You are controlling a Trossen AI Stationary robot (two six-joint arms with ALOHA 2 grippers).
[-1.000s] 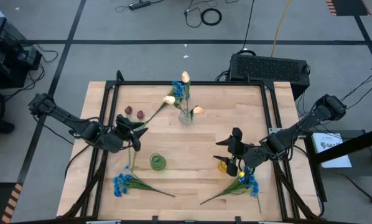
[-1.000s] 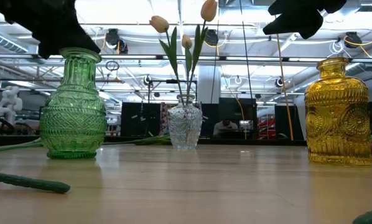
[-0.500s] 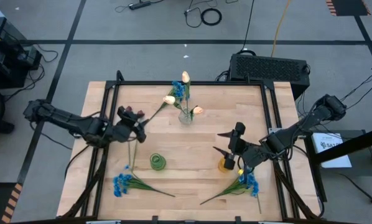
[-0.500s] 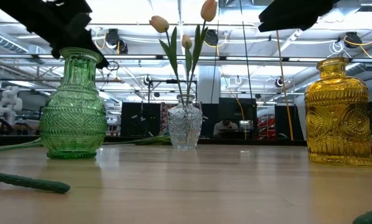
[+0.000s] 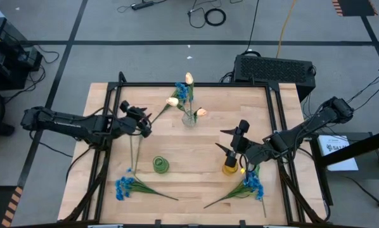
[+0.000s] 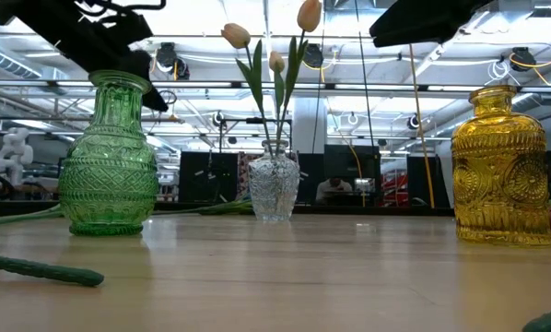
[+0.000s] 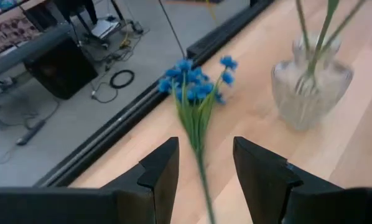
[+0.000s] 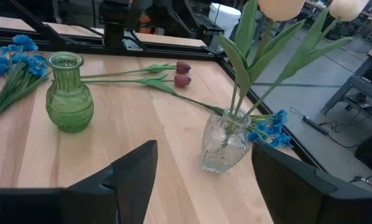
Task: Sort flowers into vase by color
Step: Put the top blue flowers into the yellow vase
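From my station I see that over the last second the left claw (image 5: pixel 141 121) has slid away from the green vase (image 5: pixel 160 164) toward the far-left part of the tabletop (image 5: pixel 208 136), and it now sits over the spot where the two dark red tulips (image 8: pixel 182 73) lie. Its fingers are parted with nothing between them, so I judge it is lining up on those tulips as the next pick. The right claw (image 5: pixel 231 140) has lifted and drifted a little toward the middle, uncovering the yellow vase (image 5: pixel 230 166) it had been hovering over; its jaws are spread wide and hold nothing. The cream-peach tulips (image 5: pixel 188 78) already stand in the clear glass vase (image 5: pixel 189 118), and a blue sprig (image 7: pixel 195 87) lies just beside that vase. Two more blue bunches are on the near side: one (image 5: pixel 124 187) close to the green vase, the other (image 5: pixel 253 185) just next to the yellow one. So one colour looks sorted, while the reds and blues are not yet in any vase. A white sheet (image 5: pixel 336 145) to the right of the tabletop carries dark print, but I cannot read it; I make out no other brand or label.
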